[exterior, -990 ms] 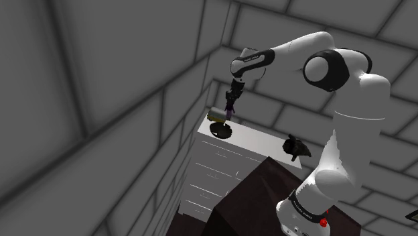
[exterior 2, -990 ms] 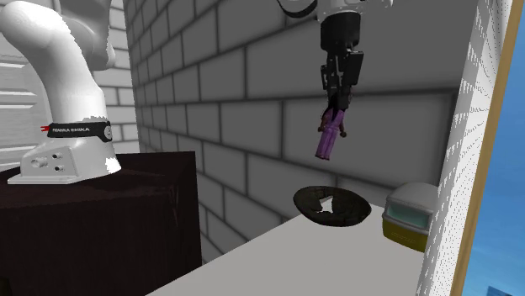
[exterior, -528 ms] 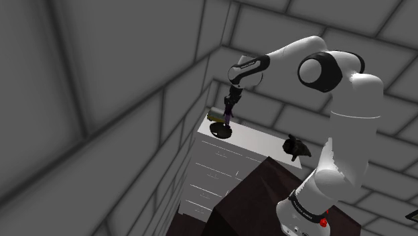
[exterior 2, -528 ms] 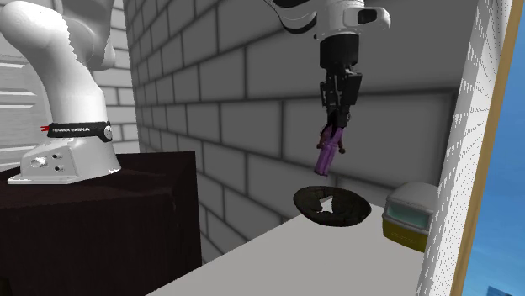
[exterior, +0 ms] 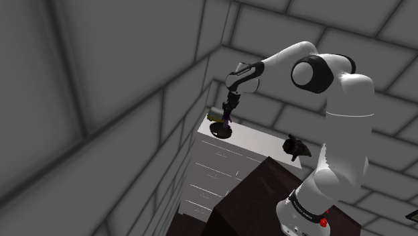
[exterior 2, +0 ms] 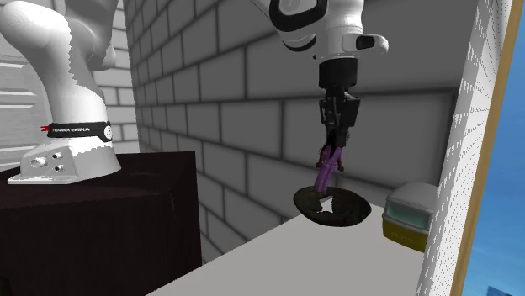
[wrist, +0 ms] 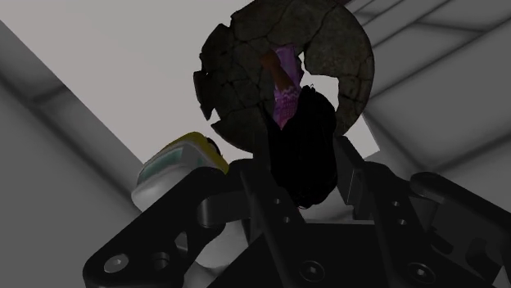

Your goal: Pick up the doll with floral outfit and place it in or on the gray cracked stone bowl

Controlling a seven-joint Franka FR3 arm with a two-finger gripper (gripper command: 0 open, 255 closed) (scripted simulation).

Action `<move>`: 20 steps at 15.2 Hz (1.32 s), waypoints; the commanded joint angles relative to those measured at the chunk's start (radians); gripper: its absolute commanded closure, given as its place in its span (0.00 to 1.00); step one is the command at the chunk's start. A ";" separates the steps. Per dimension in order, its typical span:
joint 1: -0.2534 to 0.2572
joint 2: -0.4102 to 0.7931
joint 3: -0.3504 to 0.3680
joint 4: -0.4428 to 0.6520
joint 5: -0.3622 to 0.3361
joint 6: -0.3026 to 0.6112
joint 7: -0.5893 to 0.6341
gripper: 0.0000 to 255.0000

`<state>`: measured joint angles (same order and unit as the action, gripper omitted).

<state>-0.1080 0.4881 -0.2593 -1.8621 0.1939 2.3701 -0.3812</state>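
- The black gripper [exterior 2: 334, 145] hangs in the upper middle of the second exterior view and points straight down.
- Its two fingers are closed tight on the top end of the doll [exterior 2: 326, 173].
- The doll is purple and hangs down from the fingers. Its low end is right over the bowl [exterior 2: 357, 212]. I cannot tell if it touches.
- The bowl is dark grey and cracked. It sits on a white chest of drawers [exterior: 231, 151] in the middle of the shoulder view.
- In the wrist view the doll [wrist: 283, 88] looks pink and purple against the bowl [wrist: 233, 78].
- A yellow and white box [exterior 2: 409, 217] sits just beside the bowl, to its right in the second exterior view.
- A small dark thing [exterior: 295, 147] sits near the chest's right end in the shoulder view, well apart from the bowl.
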 commanded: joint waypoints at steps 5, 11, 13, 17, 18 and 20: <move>-0.004 0.033 0.009 -0.007 0.013 0.040 -0.007 1.00; -0.004 0.033 0.009 -0.007 0.013 0.040 -0.007 0.00; -0.004 0.033 0.009 -0.007 0.013 0.040 -0.007 0.00; 0.000 0.009 0.003 -0.007 0.004 0.016 -0.002 0.00; 0.004 -0.014 -0.003 -0.006 -0.004 -0.007 0.004 0.00; 0.010 -0.054 -0.012 -0.001 -0.019 -0.051 0.014 0.00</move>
<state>-0.0970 0.4486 -0.2669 -1.8704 0.1804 2.3423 -0.3681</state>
